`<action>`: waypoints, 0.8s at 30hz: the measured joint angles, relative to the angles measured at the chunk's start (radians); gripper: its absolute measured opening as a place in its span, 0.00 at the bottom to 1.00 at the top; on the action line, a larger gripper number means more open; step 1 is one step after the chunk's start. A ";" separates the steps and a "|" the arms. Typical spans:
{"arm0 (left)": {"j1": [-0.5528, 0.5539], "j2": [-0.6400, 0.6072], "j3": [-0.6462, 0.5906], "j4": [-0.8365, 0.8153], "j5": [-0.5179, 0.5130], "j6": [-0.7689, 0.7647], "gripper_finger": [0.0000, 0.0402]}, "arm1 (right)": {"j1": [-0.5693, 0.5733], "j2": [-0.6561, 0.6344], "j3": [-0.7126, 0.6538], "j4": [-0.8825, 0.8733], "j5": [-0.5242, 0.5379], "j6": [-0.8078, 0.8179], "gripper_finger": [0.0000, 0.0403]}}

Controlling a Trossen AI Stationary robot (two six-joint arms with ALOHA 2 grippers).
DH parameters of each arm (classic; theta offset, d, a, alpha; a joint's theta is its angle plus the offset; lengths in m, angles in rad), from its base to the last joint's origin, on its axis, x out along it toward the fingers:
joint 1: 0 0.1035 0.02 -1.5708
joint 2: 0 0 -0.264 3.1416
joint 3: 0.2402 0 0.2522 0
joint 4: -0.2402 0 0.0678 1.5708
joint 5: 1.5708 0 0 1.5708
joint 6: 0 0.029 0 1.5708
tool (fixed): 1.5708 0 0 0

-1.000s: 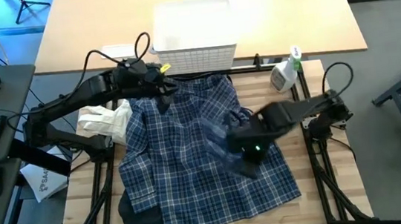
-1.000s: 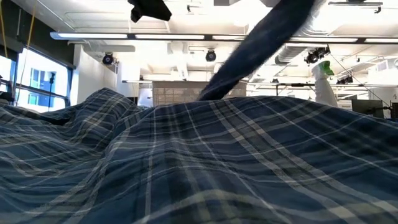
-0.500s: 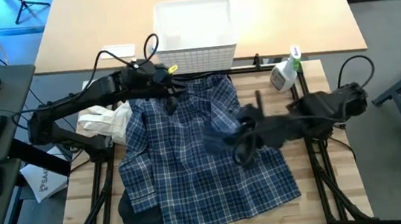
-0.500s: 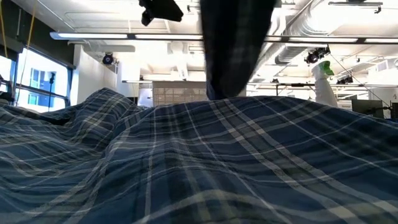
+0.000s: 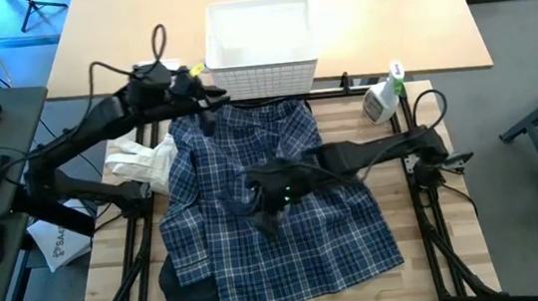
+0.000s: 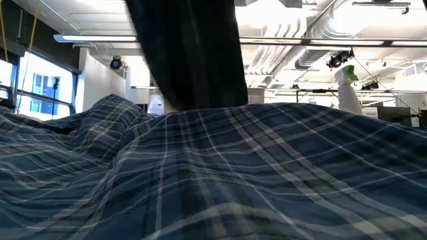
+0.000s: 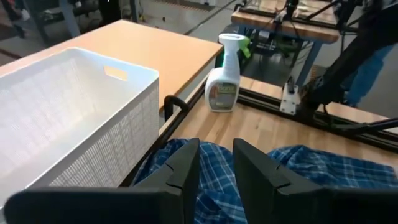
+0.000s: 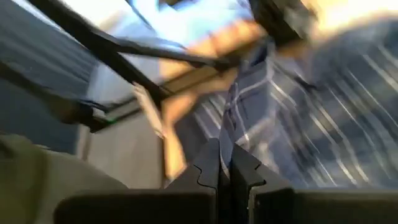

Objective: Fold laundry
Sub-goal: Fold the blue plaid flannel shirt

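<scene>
On the left edge of the counter (image 5: pixel 123 286) lies a crumpled white cloth (image 5: pixel 140 164), not yet touched. Just beside it, the left hand (image 5: pixel 206 105) hovers at the far left corner of the plaid shirt (image 5: pixel 287 229); its fingers (image 7: pixel 183 165) stand a little apart with only a narrow gap, and they seem to hold nothing. The shirt lies spread and wrinkled over the middle of the counter, with a dark piece (image 5: pixel 184 292) showing under its near left corner. No fold is visible, so the task seems only at its start. Behind stands the white basket (image 5: pixel 263 71). Over the shirt's middle, the right hand (image 5: pixel 265 206) is clenched on a strip of plaid fabric. At the far right stands a spray bottle (image 5: pixel 384 96).
</scene>
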 joint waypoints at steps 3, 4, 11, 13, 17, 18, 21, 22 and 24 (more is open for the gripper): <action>-0.005 -0.034 0.000 -0.026 0.000 0.008 0.21 | -0.010 0.007 0.000 -0.236 0.055 0.147 0.01; -0.007 -0.044 0.000 -0.034 0.000 0.013 0.21 | -0.011 0.008 0.000 -0.332 0.075 0.200 0.02; -0.009 -0.103 0.000 -0.064 0.002 0.008 0.21 | -0.030 0.003 0.000 -0.697 0.090 0.328 0.26; -0.009 -0.108 0.000 -0.064 0.021 0.009 0.21 | -0.028 -0.015 0.000 -0.686 0.091 0.341 0.33; -0.009 -0.093 0.000 -0.082 0.094 -0.013 0.21 | 0.040 -0.045 0.001 -0.544 0.151 0.300 0.43; -0.011 -0.081 0.000 -0.083 0.119 -0.032 0.21 | 0.068 -0.046 0.000 -0.511 0.220 0.320 0.44; -0.017 -0.014 0.000 -0.089 0.155 -0.093 0.21 | 0.139 -0.048 -0.045 -0.462 0.553 0.569 0.45; -0.021 0.016 0.000 -0.089 0.150 -0.101 0.21 | 0.154 -0.048 -0.070 -0.464 0.639 0.656 0.45; -0.022 0.084 0.000 -0.083 0.133 -0.103 0.21 | 0.166 -0.049 -0.107 -0.522 0.667 0.806 0.45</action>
